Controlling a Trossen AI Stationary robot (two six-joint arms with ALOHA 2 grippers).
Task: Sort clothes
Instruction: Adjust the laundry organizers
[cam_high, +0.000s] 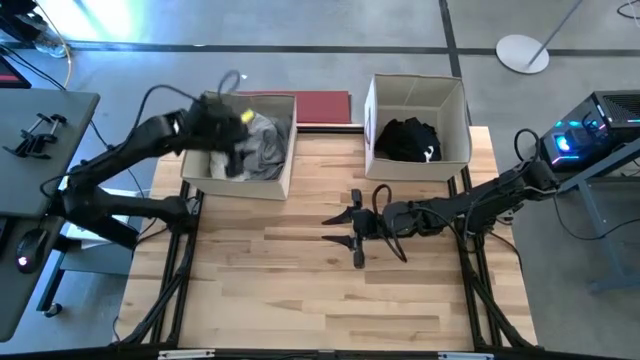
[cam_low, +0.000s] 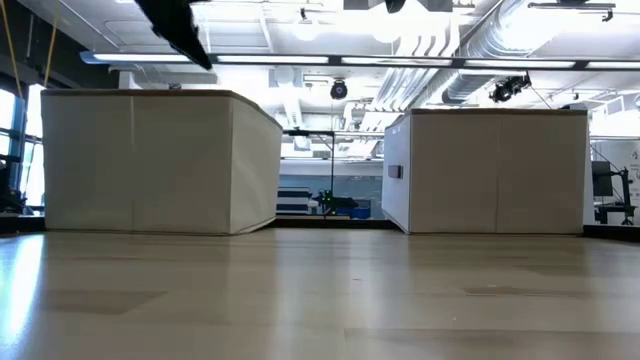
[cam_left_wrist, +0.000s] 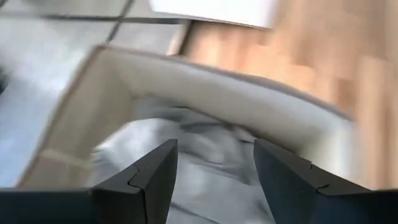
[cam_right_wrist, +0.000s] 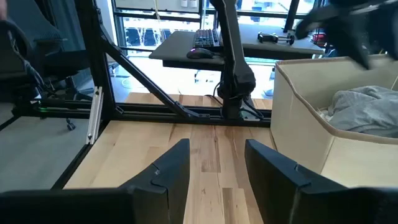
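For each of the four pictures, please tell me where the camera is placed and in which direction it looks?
High view: above the table, looking straight down; both arms show, left gripper over the left box, right gripper above bare wood.
Low view: at table-top height, looking level at both boxes; only a dark piece of arm at the top.
Left wrist view: looks down into the left box at grey clothes, past open fingers.
Right wrist view: looks across the table past its fingers.
Shared: the grey clothes appear in the high and both wrist views.

Bright, even light falls from ceiling strip lamps (cam_low: 300, 58). The tabletop (cam_high: 300, 270) shows only soft shadows. Daylight glares through the far windows (cam_right_wrist: 168, 25). The left wrist view is smeared with blur, the grey clothes (cam_left_wrist: 211, 149) indistinct.
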